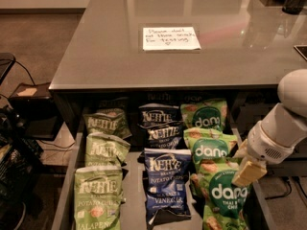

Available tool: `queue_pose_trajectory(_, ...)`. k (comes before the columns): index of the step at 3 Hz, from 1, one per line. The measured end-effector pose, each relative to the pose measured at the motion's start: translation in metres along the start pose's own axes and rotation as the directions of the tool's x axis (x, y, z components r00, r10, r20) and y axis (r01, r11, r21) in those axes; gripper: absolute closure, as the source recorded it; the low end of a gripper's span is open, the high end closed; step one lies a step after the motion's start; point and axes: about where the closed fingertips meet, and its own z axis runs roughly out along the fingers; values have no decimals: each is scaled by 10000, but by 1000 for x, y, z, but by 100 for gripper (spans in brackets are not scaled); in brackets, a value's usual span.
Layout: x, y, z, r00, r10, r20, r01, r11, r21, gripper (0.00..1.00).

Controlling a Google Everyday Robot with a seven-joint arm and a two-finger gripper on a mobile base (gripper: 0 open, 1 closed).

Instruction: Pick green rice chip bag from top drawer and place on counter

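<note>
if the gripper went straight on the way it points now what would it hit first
Most likely the front green rice chip bag in the right row of the top drawer. The gripper hangs beside it, pointing down and left; depth is hard to judge.

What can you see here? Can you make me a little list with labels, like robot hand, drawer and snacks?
Top drawer: top drawer pulled open, three rows of bags inside
Left row: olive Kettle bags
Middle row: dark blue Kettle bags
Right row: green rice chip bags, three of them
Gripper: gripper low on the right, beside the front green bag; contact cannot be told
Counter: counter behind the drawer, with a white note on it
</note>
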Motion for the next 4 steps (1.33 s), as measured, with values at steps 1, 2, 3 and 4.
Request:
queue_pose_trajectory(1,-11,9,-24,9996,-193,193,192,9998,101,72)
queue_pose_trajectory(2,-19,20,-43,9986,-311,432,301,9993,221,95)
queue_pose_trajectory(3,-22,28,-57,9977,-319,606,297,9988,379,100)
queue_pose_trajectory(4,-34,33,-87,9946,-410,956,327,9957,865,100)
